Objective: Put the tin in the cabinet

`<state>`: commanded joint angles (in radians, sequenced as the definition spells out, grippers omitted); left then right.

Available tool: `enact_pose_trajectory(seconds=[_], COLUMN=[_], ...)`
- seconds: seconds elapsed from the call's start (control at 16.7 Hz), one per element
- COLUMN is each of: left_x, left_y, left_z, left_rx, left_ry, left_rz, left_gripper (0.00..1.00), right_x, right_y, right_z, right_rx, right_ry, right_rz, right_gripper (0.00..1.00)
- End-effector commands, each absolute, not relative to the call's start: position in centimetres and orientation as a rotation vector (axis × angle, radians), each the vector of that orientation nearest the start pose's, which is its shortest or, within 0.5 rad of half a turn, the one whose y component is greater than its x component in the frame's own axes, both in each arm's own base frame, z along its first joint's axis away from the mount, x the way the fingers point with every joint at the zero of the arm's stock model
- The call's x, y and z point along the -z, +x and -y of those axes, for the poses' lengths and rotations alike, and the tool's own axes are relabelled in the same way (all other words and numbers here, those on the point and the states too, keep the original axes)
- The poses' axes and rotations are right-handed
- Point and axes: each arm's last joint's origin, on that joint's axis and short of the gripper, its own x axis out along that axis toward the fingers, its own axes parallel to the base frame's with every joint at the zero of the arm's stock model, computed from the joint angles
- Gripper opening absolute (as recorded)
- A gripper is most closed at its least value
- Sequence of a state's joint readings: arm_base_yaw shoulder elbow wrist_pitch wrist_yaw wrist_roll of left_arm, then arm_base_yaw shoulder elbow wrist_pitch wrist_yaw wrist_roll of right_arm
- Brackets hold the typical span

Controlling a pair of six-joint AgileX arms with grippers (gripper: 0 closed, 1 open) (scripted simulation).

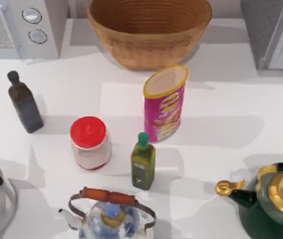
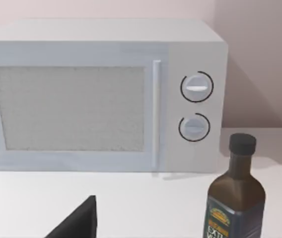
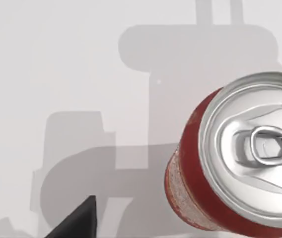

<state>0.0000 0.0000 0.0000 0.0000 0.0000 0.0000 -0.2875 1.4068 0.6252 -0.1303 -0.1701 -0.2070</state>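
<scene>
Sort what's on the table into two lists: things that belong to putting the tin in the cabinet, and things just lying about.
Belongs to the job:
- tin, the red one by the right gripper
- cabinet, at the far right corner

Just lying about:
- wicker basket
- microwave
- dark bottle
- green oil bottle
- red-lidded jar
- blue-white kettle
- green teapot
- pink crisps tub

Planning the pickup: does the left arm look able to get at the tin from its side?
Probably not. The tin is far over on the right arm's side.
</scene>
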Motion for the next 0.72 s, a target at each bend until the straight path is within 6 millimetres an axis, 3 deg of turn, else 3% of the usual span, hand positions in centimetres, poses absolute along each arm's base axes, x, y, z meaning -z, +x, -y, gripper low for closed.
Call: enact_pose_trajectory(seconds=[0.3, 0.48, 0.72], left_x=[-16.0, -16.0, -16.0], left_y=[10.6, 10.6, 10.6], left_z=[0.1, 0.1, 0.1], left_rx=[0.000, 0.000, 0.000], left_ry=[0.000, 0.000, 0.000], left_rz=[0.000, 0.000, 0.000], left_gripper=[1.00, 1.00, 1.00], right_x=[-14.8, -12.7, -10.7], right_y=[26.4, 28.2, 28.7], right_z=[7.4, 8.2, 7.0], right_rx=[0.014, 0.015, 0.011], right_ry=[0.000, -0.001, 0.008], right_rz=[-0.865, -0.861, -0.893], right_gripper=[1.00, 1.00, 1.00])
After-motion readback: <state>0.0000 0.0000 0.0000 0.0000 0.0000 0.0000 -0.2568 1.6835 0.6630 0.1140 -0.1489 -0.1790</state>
